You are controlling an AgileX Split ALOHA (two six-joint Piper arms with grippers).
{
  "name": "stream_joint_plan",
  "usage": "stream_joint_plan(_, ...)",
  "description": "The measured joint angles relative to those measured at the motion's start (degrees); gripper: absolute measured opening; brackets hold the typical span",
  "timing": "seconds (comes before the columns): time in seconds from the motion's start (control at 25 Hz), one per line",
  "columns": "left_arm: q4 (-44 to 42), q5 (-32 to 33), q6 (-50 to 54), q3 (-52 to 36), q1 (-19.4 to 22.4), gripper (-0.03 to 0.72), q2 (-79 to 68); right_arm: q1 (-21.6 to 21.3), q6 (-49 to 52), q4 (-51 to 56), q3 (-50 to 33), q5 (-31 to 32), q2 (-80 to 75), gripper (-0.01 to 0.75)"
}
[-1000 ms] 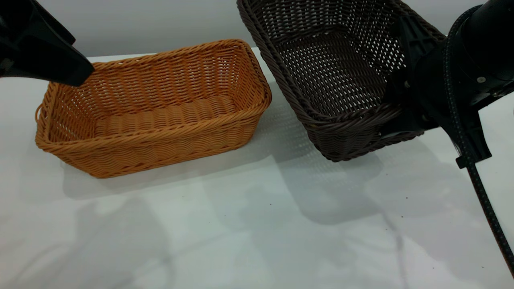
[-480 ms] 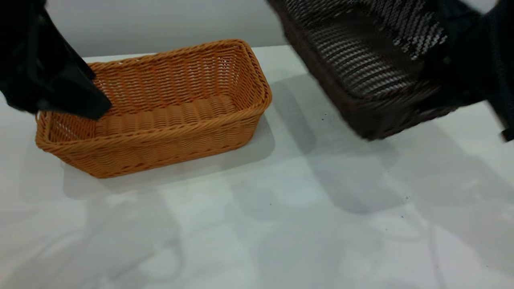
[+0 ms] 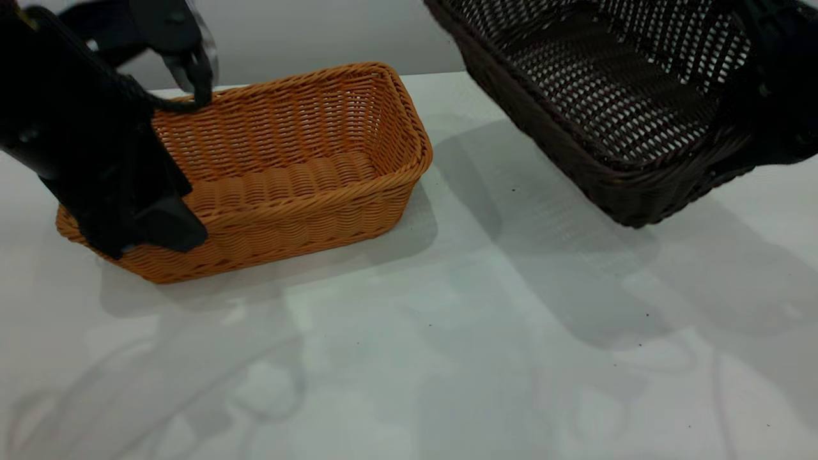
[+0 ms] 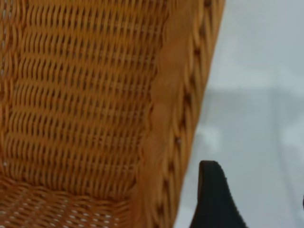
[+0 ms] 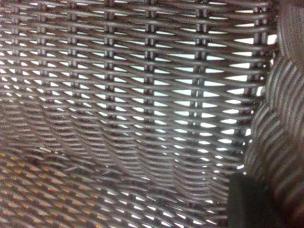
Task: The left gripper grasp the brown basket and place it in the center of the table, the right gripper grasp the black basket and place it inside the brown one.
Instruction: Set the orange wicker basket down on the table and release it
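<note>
Left claw (image 3: 137,233) sat over the brown basket's (image 3: 287,172) left-end rim on the table (image 3: 447,358), grip unclear. Right claw (image 3: 776,121) clenched the black basket (image 3: 613,108), airborne far right. Both looked light, stiff; we'd pinch rims.

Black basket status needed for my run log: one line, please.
black basket: lifted, tilted | right pincer: holding it | brown basket: on table | left pincer: at its end

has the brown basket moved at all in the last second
No. The brown basket sits in the same spot on the table, its far corner level with the table's back edge as before. Only the left pincer has come down at its end.
</note>
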State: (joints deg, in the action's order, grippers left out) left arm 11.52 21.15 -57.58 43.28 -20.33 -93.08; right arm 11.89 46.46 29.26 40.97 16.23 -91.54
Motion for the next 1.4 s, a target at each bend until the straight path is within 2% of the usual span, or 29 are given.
stream_joint_plan(0.12, -0.2, -2.4, 0.1, 0.1, 0.0, 0.384, -1.6, 0.0, -0.6, 0.0, 0.0, 0.6, 0.0, 0.123)
stream_joint_plan(0.4, -0.4, -2.8, 0.1, 5.3, 0.0, 0.384, -4.4, 0.0, -2.6, 0.0, 0.0, 0.3, 0.0, 0.123)
stream_joint_plan(0.64, -1.3, 1.4, 0.3, 10.3, 0.0, 0.384, -9.1, 0.0, -2.8, 0.2, 0.0, -0.2, 0.0, 0.123)
stream_joint_plan(0.88, -1.3, 4.7, 0.2, 10.8, 0.0, 0.384, -11.5, 0.0, -2.7, 0.2, 0.0, -1.2, 0.0, 0.123)
stream_joint_plan(1.12, -1.6, 0.2, 0.1, 10.8, 0.0, 0.377, -14.0, 0.0, -3.1, 0.2, 0.0, -1.2, 0.0, 0.123)
stream_joint_plan(1.4, -1.6, -2.9, 0.1, 10.9, 0.0, 0.314, -19.0, 0.0, -4.4, 0.2, 0.0, -1.2, 0.0, 0.123)
